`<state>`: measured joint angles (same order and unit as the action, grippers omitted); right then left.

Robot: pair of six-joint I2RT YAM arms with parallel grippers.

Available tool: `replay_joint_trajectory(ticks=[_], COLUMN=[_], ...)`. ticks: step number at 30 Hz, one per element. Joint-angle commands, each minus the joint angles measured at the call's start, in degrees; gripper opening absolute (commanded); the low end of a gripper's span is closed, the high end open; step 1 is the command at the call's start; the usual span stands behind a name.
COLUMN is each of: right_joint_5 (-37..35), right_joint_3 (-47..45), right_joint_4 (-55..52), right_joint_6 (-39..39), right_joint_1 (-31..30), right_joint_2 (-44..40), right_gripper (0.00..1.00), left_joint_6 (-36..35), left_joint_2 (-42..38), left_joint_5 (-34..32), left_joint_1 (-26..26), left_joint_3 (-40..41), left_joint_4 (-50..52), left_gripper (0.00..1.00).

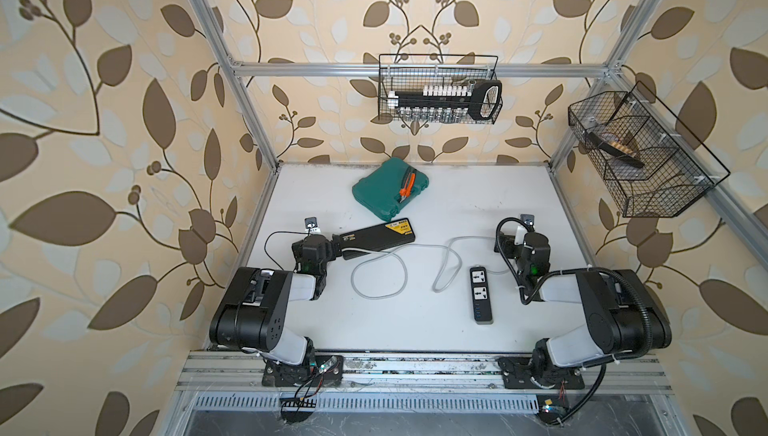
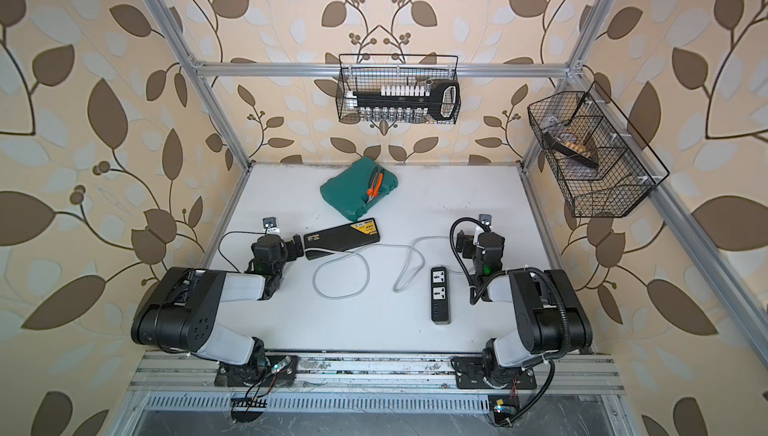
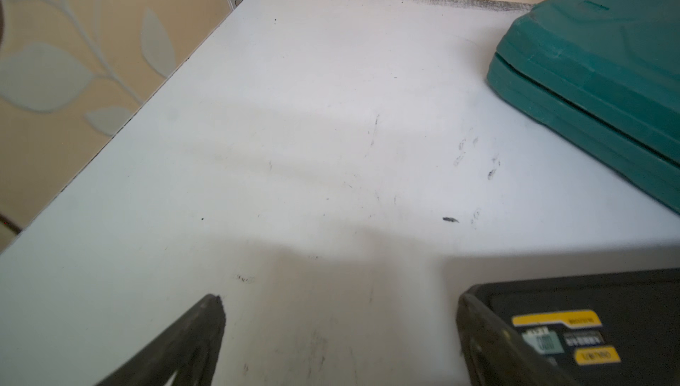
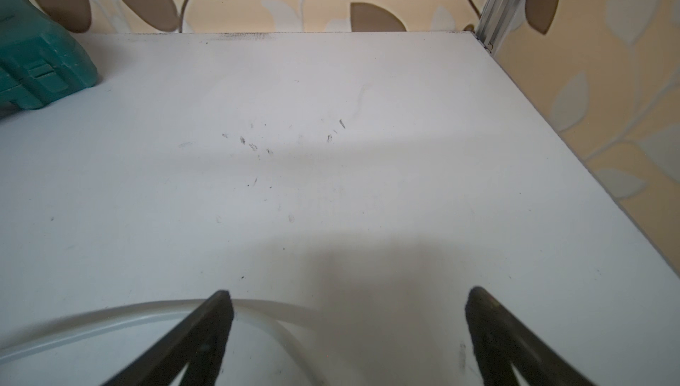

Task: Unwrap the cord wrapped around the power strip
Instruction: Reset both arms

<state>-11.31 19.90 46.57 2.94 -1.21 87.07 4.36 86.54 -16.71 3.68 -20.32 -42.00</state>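
I'm seeing the cord (image 1: 352, 281) lying loose on the table (image 1: 415, 330), clear of the strip (image 1: 481, 294); left fingers (image 3: 198, 336) and right fingers (image 4: 206, 329) are gaping empty. I'm judging unwrapping done.

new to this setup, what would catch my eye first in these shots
The light-grey cord sprawls in loose loops across the middle of the white table, not wound around the power strip, which lies flat beside the right arm. At the back sits a green case with orange-handled pliers lying on it.
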Motion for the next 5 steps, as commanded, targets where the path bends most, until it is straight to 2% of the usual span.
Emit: replay_joint_trajectory(ticks=[1, 5], right_joint_5=[0.68, 0.57], right_joint_3=[1.15, 0.74], right_joint_4=[0.73, 1.22], right_joint_6=[0.14, 0.14], right_joint_1=[0.19, 0.12], right_joint_2=[-0.55, -0.91], right_gripper=[0.99, 0.99], left_joint_6=[-0.50, -0.44], left_joint_2=[0.39, -0.79], left_joint_5=[-0.87, -0.67], left_joint_1=[-0.11, -0.16], left_joint_3=[-2.14, -1.05], left_joint_4=[-0.89, -1.76], left_gripper=[0.99, 0.99])
